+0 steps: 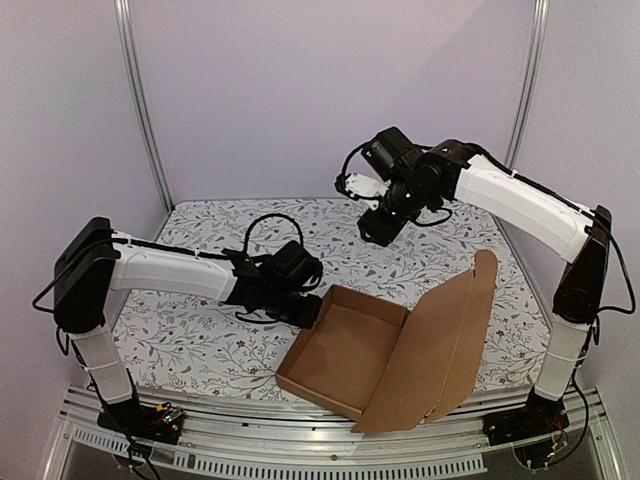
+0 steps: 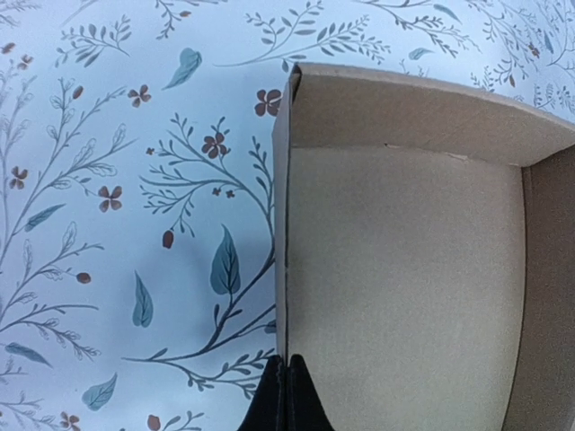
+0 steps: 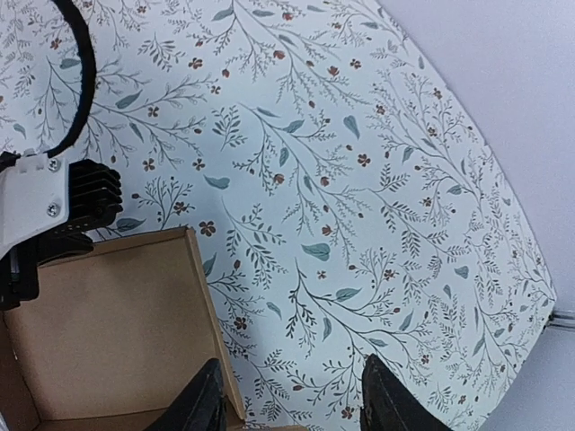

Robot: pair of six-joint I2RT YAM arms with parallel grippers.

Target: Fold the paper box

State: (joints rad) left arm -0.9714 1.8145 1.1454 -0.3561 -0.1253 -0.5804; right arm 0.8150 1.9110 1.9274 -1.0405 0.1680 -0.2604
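Closest to the overhead cam is the silver aluminium rail (image 1: pixel 250 432) along the near edge of the desk (image 1: pixel 190 340). Both arm bases are bolted to it, one towards each end. The desk has a white cloth with a leaf-and-flower print.

Headcount: one plain brown cardboard paper box (image 1: pixel 345 350), two white-and-black arms, two claws, and two metal posts (image 1: pixel 140 100) standing at the back.

The paper box sits on the near half of the desk, a bit right of centre and turned corner-on. The tray walls are standing up. The big lid flap (image 1: pixel 445 330) is tilted open to the right, and its near corner reaches over the rail.

The left claw (image 1: pixel 310 305) is at the tray's left wall. On its wrist cam the two black fingers (image 2: pixel 269 409) are pressed together, with the wall's top edge running right in between them, so it's pinching that wall.

The right claw (image 1: pixel 378 235) hangs up in the air behind the box, well apart from it. Its fingers (image 3: pixel 202 404) are spread wide, with mostly flowery cloth showing between them.

A black cable (image 1: pixel 265 225) loops up off the left arm.
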